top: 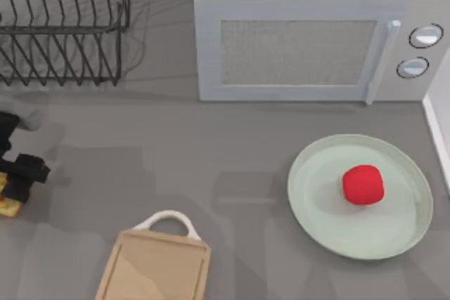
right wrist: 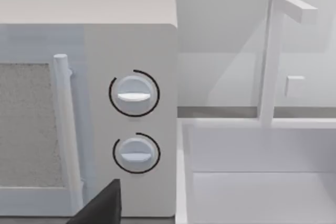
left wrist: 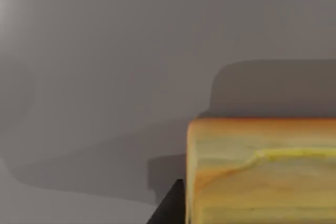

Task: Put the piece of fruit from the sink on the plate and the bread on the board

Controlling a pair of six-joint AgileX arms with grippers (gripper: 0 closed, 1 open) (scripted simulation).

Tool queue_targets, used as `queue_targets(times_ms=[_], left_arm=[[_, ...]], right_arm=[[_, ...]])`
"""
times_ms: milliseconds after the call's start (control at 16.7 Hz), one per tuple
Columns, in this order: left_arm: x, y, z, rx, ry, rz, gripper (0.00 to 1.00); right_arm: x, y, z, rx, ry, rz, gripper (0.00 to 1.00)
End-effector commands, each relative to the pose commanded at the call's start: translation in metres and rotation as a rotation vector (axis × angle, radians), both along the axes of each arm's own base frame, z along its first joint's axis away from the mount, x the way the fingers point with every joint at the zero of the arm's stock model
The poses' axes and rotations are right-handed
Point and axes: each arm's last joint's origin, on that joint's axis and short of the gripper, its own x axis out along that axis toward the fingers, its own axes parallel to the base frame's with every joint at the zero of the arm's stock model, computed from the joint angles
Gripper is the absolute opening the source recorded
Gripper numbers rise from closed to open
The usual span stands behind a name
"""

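The piece of fruit (top: 363,185), small, round and bright red, lies on the pale green plate (top: 316,201) at the right of the table. At the table's far left edge my left gripper (top: 15,186) stands over the bread (top: 8,206), covering most of it. The left wrist view has the bread (left wrist: 262,171) very close, golden-brown on top with pale yellow sides, and a dark part of the gripper right against its side. The board (top: 155,272), light wood with a white arched handle, lies at the front, to the right of the bread. A dark part of my right gripper (right wrist: 100,205) is in front of the microwave.
A white microwave (top: 302,33) stands at the back behind the plate. A black wire dish rack (top: 63,26) fills the back left corner. The white sink (right wrist: 262,182) with its faucet (right wrist: 273,56) lies to the right of the microwave.
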Motion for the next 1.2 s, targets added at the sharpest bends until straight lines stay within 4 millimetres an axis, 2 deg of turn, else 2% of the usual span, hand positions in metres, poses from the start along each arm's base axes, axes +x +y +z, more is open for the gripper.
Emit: queue_targets(times_ms=[120,180,600,780,960,1200], left_arm=[[0.000,0.000,0.000,0.000,0.000,0.000,0.02],[0.000,0.000,0.000,0.000,0.000,0.000,0.00],[0.000,0.000,0.000,0.000,0.000,0.000,0.00],[0.002,0.000,0.010,-0.004,-0.015,0.001,0.00],[0.006,0.000,0.033,-0.005,-0.012,-0.001,0.00],[0.003,-0.001,0.079,-0.006,0.009,-0.002,0.00]], right_arm=[[0.000,0.000,0.000,0.000,0.000,0.000,1.00],[0.000,0.000,0.000,0.000,0.000,0.000,1.00],[0.000,0.000,0.000,0.000,0.000,0.000,1.00],[0.000,0.000,0.000,0.000,0.000,0.000,1.00],[0.000,0.000,0.000,0.000,0.000,0.000,1.00],[0.000,0.000,0.000,0.000,0.000,0.000,1.00]])
